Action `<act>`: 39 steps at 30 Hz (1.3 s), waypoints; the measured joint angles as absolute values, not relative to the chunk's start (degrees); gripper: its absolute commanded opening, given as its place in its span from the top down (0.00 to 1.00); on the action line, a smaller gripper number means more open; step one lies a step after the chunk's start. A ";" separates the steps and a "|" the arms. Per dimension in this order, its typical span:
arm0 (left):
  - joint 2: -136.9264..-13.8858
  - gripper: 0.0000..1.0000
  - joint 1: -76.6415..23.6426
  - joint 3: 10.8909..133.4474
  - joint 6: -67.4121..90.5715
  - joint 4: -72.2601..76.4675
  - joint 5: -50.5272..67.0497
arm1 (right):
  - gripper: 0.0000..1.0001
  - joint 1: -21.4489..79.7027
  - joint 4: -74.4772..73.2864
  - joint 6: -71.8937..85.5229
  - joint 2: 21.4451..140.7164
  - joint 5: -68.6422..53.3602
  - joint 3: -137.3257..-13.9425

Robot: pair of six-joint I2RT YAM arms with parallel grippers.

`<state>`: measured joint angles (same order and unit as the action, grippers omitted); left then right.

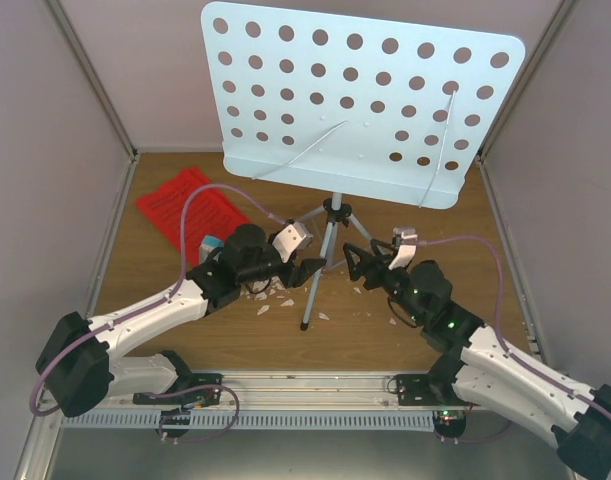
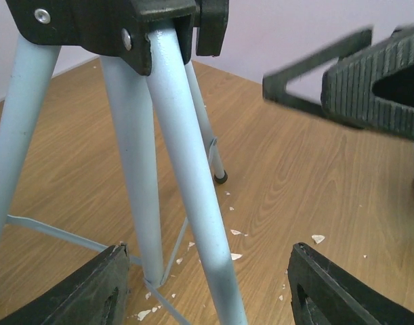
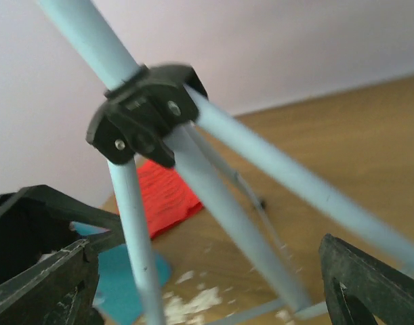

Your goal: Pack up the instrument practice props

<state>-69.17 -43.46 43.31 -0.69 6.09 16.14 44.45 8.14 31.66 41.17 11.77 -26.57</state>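
Note:
The pale-blue music stand has its hole-punched plate (image 1: 355, 100) high at the back and its tripod hub (image 1: 333, 212) at the table's middle. My left gripper (image 1: 307, 269) is open, with the front tripod leg (image 2: 193, 203) between its fingers (image 2: 91, 291), not touching. My right gripper (image 1: 361, 264) is open on the tripod's right side; in its wrist view the hub (image 3: 142, 112) and two legs lie between its fingers (image 3: 369, 284). The red sheet-music pages (image 1: 185, 210) lie at back left. The small blue box (image 1: 212, 243) peeks out behind my left arm. I cannot make out the clear triangular piece.
Small white scraps (image 1: 275, 295) litter the wooden table (image 1: 385, 330) around the tripod feet. Grey walls close in the left, right and back. A metal rail (image 1: 315, 385) runs along the near edge by the arm bases.

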 measured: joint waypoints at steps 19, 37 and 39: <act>-69.17 0.31 -43.75 43.72 -0.69 5.26 15.77 | 0.16 41.91 30.17 83.77 45.10 1.34 -19.46; -69.19 0.30 -43.79 44.14 -0.69 5.08 15.53 | 0.29 37.54 32.18 86.91 54.46 -3.77 -26.59; -69.23 0.30 -43.79 44.14 -0.69 5.06 15.51 | 0.35 37.36 32.14 86.76 55.07 -4.05 -26.83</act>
<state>-69.23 -43.79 44.14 -0.69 5.06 15.51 37.36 32.14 86.76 55.07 -4.05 -26.83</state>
